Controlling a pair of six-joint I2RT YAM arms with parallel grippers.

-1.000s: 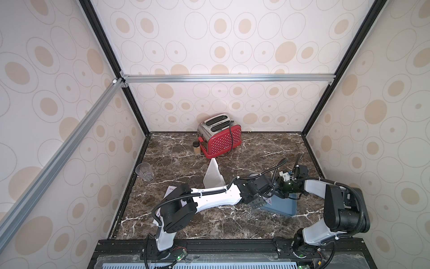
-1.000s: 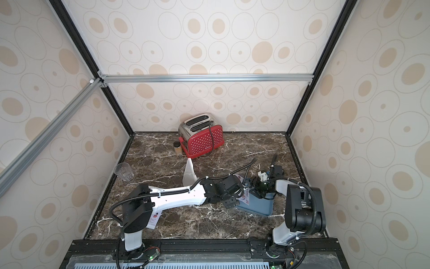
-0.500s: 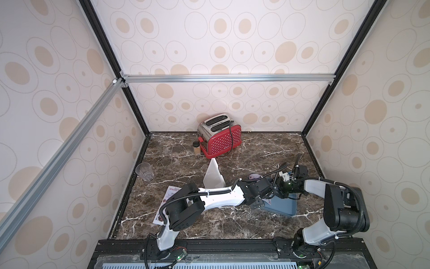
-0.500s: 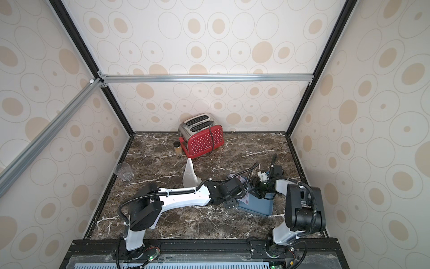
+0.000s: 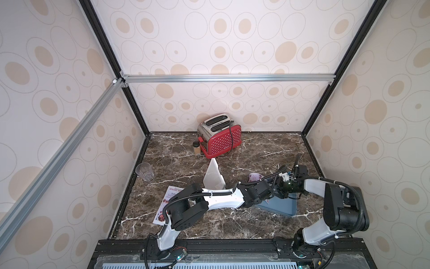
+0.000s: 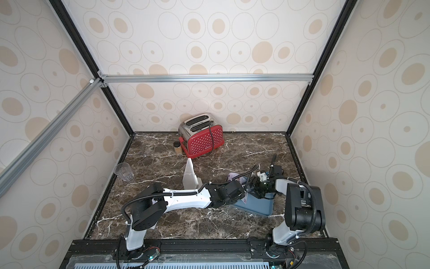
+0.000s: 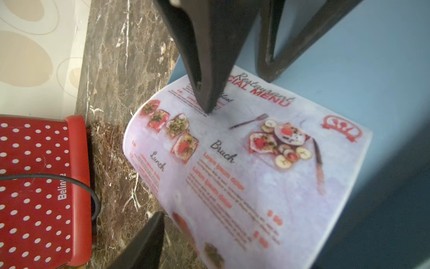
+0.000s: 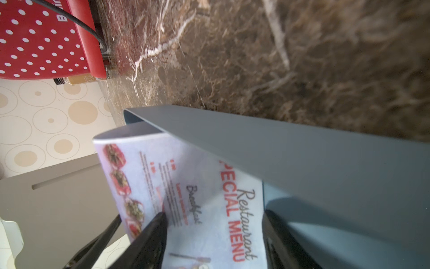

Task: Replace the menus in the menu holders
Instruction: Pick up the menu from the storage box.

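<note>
Marble tabletop (image 5: pixel 209 223), both arms at blue-grey tray (image 5: pixel 283 207). Left gripper (image 7: pixel 183 161) narrower than second ago, jaws apart, nothing clamped: curled menu (image 7: pixel 256 174) edge between them, one fingertip (image 7: pixel 206 102) touching sheet. Right gripper (image 8: pixel 214 219) unchanged, spread over same menu's heading. Second menu (image 5: pixel 164 205) well to the left of left gripper, now uncovered. Menu holder (image 5: pixel 213 177) beside left forearm.

Bright even light, blurred wrist views
</note>
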